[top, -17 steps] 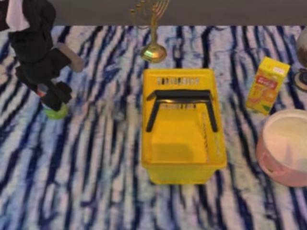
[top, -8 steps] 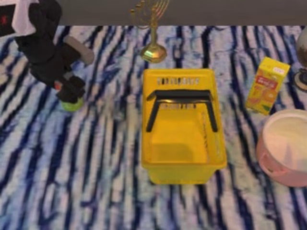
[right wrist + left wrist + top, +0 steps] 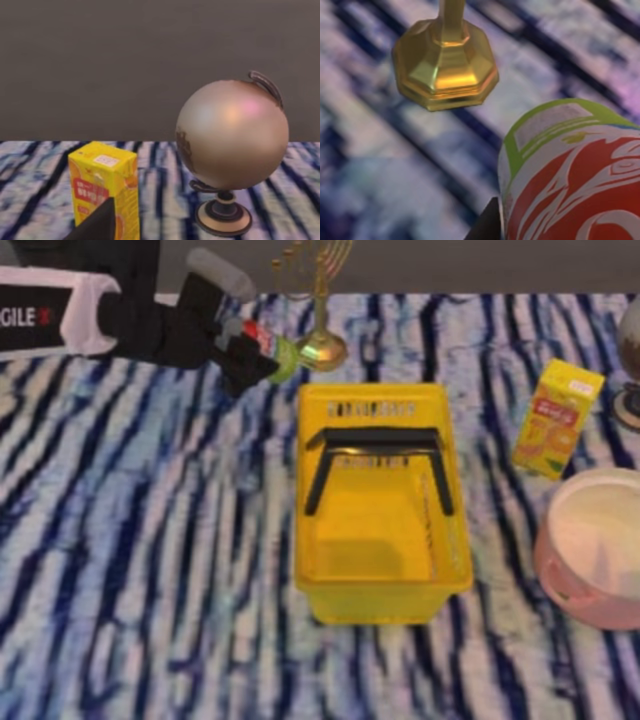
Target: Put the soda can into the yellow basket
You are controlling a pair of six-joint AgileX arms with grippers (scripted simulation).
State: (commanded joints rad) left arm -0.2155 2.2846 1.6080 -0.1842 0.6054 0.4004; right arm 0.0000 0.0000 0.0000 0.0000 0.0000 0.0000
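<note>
Left gripper fingers clenched around soda can, tilted, held aloft beside gold candelabra, just beyond yellow basket, nothing inside. Pink tub far right.

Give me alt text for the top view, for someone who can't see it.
The left tool holds the soda can tilted above the striped cloth, beside the gold candelabra's base, just beyond the yellow basket, which holds nothing visible.
</note>
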